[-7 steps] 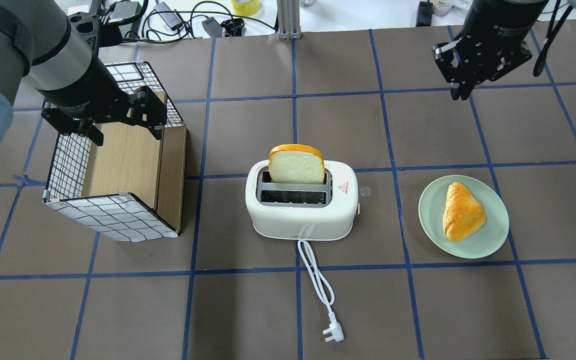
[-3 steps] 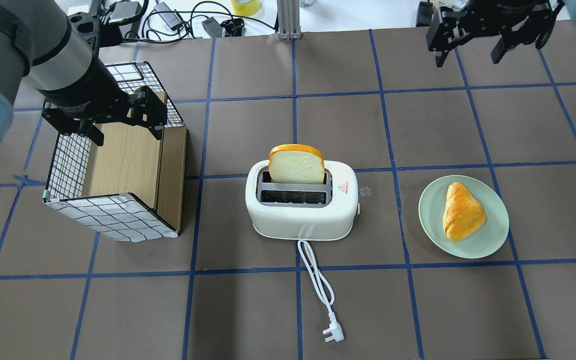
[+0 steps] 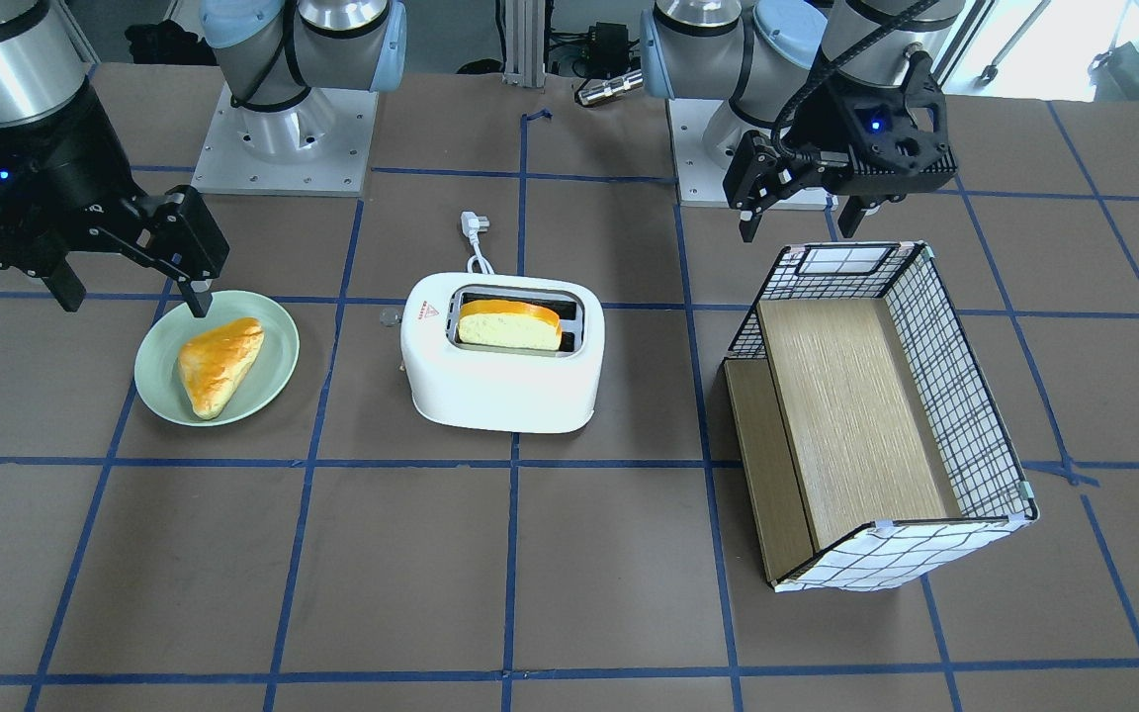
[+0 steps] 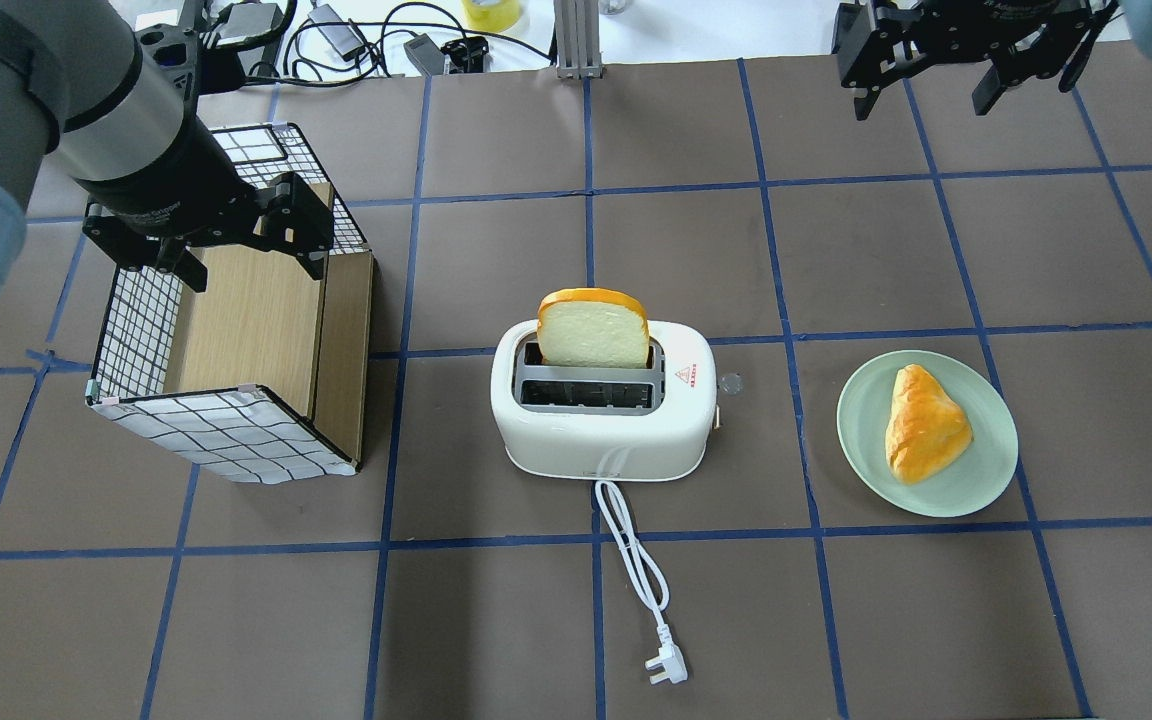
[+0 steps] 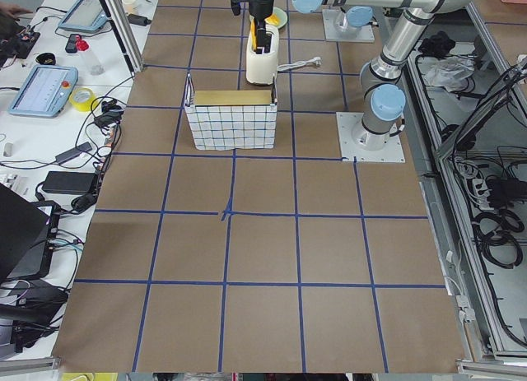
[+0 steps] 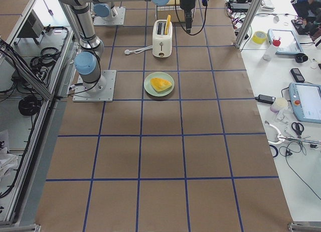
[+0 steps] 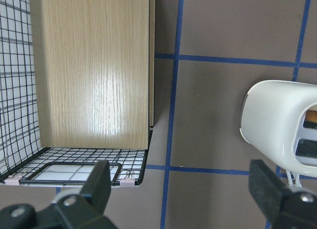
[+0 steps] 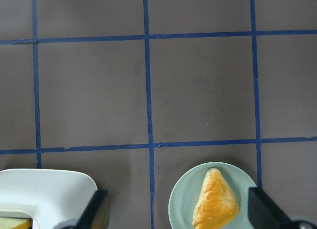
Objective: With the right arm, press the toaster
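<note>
The white two-slot toaster (image 4: 601, 430) stands mid-table, with a bread slice (image 4: 593, 328) upright in its far slot and its cord and plug (image 4: 664, 668) trailing toward the robot. It also shows in the front view (image 3: 500, 386). Its side lever (image 4: 718, 420) faces the plate side. My right gripper (image 4: 921, 100) is open and empty, high over the table's far right, well away from the toaster. In the front view the right gripper (image 3: 131, 294) hangs over the plate's edge. My left gripper (image 4: 248, 266) is open and empty above the basket's far end.
A green plate (image 4: 986, 480) with a triangular pastry (image 4: 924, 424) lies right of the toaster. A wire basket (image 4: 226, 440) with wooden panels stands to the left. A small clear round thing (image 4: 731, 381) lies by the toaster's right side. Cables lie beyond the far edge.
My right gripper has moved toward the table's far edge and turned, and its fingers now stand wide apart. The left arm, the toaster and the bread have not moved.
</note>
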Robot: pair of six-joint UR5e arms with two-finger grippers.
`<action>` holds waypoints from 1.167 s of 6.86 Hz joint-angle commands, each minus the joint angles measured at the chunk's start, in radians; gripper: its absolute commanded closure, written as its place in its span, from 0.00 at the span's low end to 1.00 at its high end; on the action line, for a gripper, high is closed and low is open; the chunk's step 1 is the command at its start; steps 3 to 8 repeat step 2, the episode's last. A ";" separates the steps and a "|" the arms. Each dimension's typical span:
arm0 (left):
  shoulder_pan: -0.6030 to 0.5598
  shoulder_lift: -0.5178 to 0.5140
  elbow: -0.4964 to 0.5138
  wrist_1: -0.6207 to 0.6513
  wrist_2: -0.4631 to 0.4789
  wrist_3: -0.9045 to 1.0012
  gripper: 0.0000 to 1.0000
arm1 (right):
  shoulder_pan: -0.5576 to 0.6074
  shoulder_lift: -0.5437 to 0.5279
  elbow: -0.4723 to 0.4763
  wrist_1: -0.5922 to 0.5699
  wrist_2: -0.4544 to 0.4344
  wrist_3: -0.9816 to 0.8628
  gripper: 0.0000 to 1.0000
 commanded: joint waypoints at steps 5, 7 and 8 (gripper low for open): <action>0.000 0.000 0.000 0.000 0.000 0.000 0.00 | 0.000 0.001 0.000 -0.004 0.003 0.000 0.00; 0.000 0.000 0.000 0.000 0.000 0.000 0.00 | 0.000 0.001 0.000 -0.004 0.003 0.000 0.00; 0.000 0.000 0.000 0.000 0.000 0.000 0.00 | 0.000 0.001 0.000 -0.004 0.003 0.000 0.00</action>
